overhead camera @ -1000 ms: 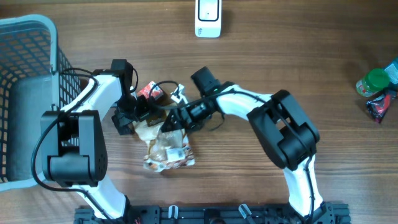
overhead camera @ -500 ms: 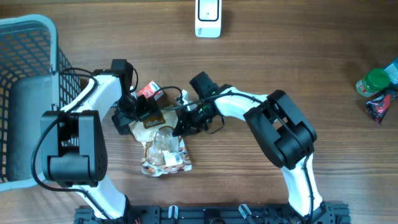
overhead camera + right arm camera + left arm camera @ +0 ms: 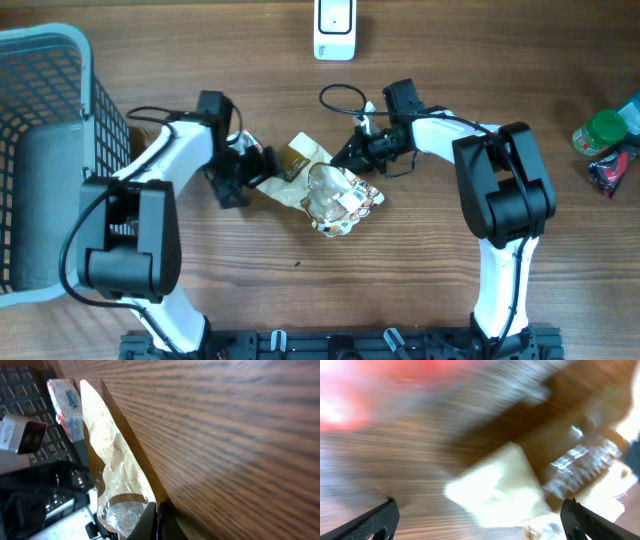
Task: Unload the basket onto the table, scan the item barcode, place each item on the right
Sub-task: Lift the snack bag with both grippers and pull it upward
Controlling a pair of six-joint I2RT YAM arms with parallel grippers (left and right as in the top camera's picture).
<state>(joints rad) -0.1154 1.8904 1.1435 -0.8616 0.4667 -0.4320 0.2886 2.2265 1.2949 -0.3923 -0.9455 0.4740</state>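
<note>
The item is a brown paper snack bag (image 3: 328,190) with a clear window, lying flat mid-table. My right gripper (image 3: 348,160) is shut on its upper right edge. In the right wrist view the closed jaws (image 3: 157,521) pinch the thin edge of the bag (image 3: 112,467). My left gripper (image 3: 246,172) is open at the bag's left end. The left wrist view is blurred: its dark fingers (image 3: 375,522) stand wide apart, with the pale bag corner (image 3: 495,487) ahead of them. The white scanner (image 3: 334,26) stands at the far edge. No barcode is readable.
A blue-grey basket (image 3: 40,150) fills the left side. A green-capped bottle (image 3: 600,132) and a dark packet (image 3: 610,172) sit at the far right. A red and white packet (image 3: 66,404) lies beyond the bag by my left arm.
My right gripper has shut on the bag and dragged it up and to the right, toward the scanner side. The left gripper stayed open and shifted right, following the bag.
</note>
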